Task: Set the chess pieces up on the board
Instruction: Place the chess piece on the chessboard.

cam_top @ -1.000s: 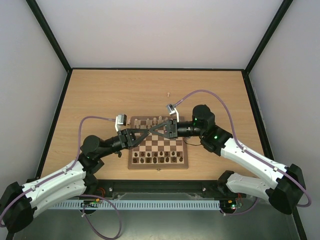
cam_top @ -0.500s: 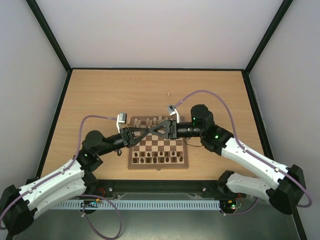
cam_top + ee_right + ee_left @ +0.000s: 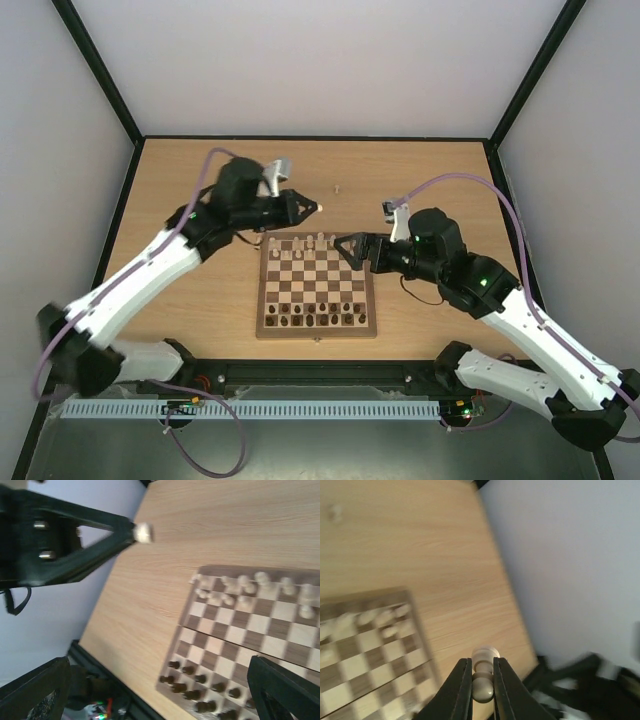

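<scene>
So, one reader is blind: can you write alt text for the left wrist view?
The left gripper is shut on a pale cream chess piece above the wooden tabletop. A corner of the chessboard, with blurred cream pieces, lies lower left; a white wall fills the right.

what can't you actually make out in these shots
- Base of the cream piece in the left gripper: hidden between its fingers, left wrist view.
- Kinds of cream pieces on the board: too small from the top, blurred in the left wrist view.
- Lone pale piece on the table: too small to identify.
- Rest of the board: cut off at the right wrist view's right edge.
</scene>
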You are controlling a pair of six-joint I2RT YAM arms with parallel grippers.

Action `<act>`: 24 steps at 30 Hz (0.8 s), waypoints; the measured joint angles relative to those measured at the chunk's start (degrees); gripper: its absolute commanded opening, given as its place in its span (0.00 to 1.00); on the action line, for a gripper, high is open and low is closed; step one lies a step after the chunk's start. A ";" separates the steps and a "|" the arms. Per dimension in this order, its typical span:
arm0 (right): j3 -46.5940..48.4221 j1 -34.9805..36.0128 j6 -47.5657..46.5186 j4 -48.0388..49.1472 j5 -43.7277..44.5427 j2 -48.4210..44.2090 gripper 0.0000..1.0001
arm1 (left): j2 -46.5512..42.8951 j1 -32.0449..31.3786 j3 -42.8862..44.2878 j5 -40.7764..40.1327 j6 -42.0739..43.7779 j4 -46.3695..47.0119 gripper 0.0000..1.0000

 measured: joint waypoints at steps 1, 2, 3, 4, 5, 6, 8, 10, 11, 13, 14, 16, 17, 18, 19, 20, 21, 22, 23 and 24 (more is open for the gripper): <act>0.13 0.00 -0.59 -1.70 1.84 -0.22 0.97 | 3.69 -0.46 2.60 -1.77 2.14 -3.82 0.07; 0.13 0.00 -1.03 -2.93 3.10 -0.35 0.97 | 7.58 -1.14 4.92 -4.07 4.00 -7.32 0.08; 0.13 0.00 -1.49 -4.20 4.26 -0.42 0.97 | 10.69 -1.79 6.34 -5.68 5.51 -9.88 0.08; 0.13 0.00 -1.77 -5.14 5.05 -0.46 0.98 | 14.29 -3.28 8.13 -8.61 6.86 -13.97 0.08; 0.13 0.00 -2.08 -6.10 5.77 -0.57 0.98 | 17.44 -4.79 9.99 -11.10 8.00 -17.09 0.08; 0.13 0.00 -2.32 -6.75 6.23 -0.70 0.98 | 20.76 -6.71 12.41 -13.75 8.94 -20.31 0.08; 0.13 0.00 -2.67 -7.82 6.88 -1.07 0.98 | 27.23 -10.95 17.66 -18.82 10.36 -25.14 0.08; 0.13 0.00 -2.91 -8.41 7.08 -1.46 0.99 | 32.04 -14.12 21.22 -22.69 11.23 -27.96 0.08; 0.13 0.00 -2.99 -8.68 7.10 -1.66 0.99 | 34.01 -15.76 22.56 -24.44 11.69 -29.49 0.08; 0.13 0.00 -3.30 -9.20 7.15 -2.05 0.99 | 36.65 -17.57 24.20 -26.91 12.31 -31.76 0.09; 0.13 0.00 -3.58 -9.49 7.15 -2.23 0.99 | 37.73 -17.94 24.79 -28.00 12.59 -32.57 0.09; 0.13 0.00 -4.09 -9.90 7.13 -2.47 0.99 | 40.02 -18.01 26.34 -30.36 13.11 -34.49 0.09; 0.13 0.00 -4.20 -10.05 7.13 -2.49 0.99 | 41.51 -17.84 27.56 -31.85 13.35 -35.69 0.09; 0.13 0.00 -4.31 -10.16 7.13 -2.49 0.99 | 42.80 -17.79 28.44 -33.00 13.51 -36.37 0.09; 0.13 0.00 -4.35 -10.27 7.10 -2.49 0.99 | 43.89 -17.77 29.14 -33.99 13.64 -37.00 0.10; 0.13 0.00 -4.37 -10.38 7.08 -2.49 0.99 | 45.00 -17.53 29.79 -34.93 13.90 -37.62 0.10; 0.11 0.00 -4.46 -10.40 7.06 -2.49 0.99 | 45.83 -17.35 30.12 -35.63 14.25 -38.05 0.10; 0.11 0.00 -4.50 -10.40 6.99 -2.49 0.99 | 46.56 -17.11 30.18 -36.28 14.60 -38.40 0.10; 0.07 0.00 -4.52 -10.38 6.95 -2.49 0.99 | 47.06 -16.90 30.38 -36.63 14.88 -38.93 0.10; 0.04 0.00 -4.52 -10.40 6.93 -2.49 0.99 | 47.74 -16.52 30.77 -36.94 15.19 -39.50 0.10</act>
